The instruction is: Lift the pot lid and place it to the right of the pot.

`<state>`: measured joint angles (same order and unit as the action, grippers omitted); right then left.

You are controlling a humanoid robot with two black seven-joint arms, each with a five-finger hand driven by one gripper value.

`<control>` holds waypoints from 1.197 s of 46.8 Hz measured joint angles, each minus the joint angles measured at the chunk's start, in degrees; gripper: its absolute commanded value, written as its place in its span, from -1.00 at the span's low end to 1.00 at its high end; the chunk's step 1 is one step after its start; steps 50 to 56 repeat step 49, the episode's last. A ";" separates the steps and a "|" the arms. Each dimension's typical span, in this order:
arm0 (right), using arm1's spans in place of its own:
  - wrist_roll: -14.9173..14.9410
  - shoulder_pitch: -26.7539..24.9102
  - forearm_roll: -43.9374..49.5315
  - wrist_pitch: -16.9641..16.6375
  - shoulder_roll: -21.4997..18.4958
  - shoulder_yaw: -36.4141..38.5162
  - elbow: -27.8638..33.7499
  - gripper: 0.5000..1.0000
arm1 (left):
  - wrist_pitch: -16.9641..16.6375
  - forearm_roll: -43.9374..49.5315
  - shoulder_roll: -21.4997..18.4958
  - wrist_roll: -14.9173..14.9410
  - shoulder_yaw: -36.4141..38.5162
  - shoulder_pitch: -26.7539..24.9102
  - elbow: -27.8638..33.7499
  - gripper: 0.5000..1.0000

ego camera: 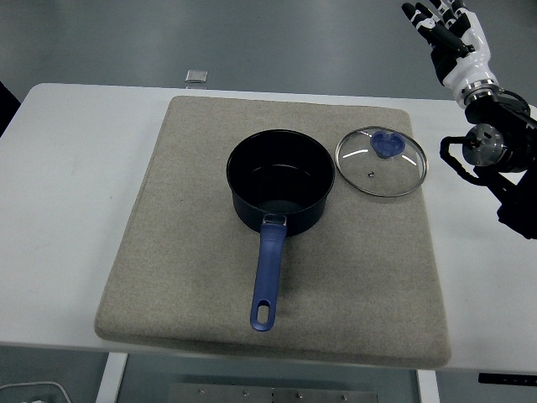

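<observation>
- Lid (381,162), glass with a metal rim and a blue knob, is what I check first: it lies flat on the mat, just beside the pot on its right, rims close but I cannot tell whether they touch.
- From there I go by size. The white worktop (71,185) fills most of my view, its near edge at the bottom.
- A grey-beige mat (193,269) covers the middle of the worktop and carries both pot and lid.
- The pot (280,179), dark and uncovered, sits upright near the mat's centre; I see its bare interior.
- The right arm (503,172), black, enters from the right edge and stands over the worktop's right side, well apart from the lid.
- The pot's blue handle (267,277) points toward the near edge, with a hanging slot at its end.
- The right hand (449,32) is raised at the upper right, beyond the worktop's far edge; its fingers (424,18) are spread and hold nothing.
- The lid's blue knob (387,144) sits off toward the far side of the glass as I see it, and a small vent hole shows near the glass centre.
- A small grey square object (196,76) lies at the far edge of the worktop, behind the mat; I cannot tell what it is.
</observation>
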<state>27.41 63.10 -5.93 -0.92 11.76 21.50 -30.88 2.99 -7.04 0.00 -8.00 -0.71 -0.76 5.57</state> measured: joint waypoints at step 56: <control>0.50 -4.19 0.54 9.24 -1.69 5.06 1.33 0.64 | 0.00 -0.01 0.00 0.00 0.01 0.00 0.00 1.00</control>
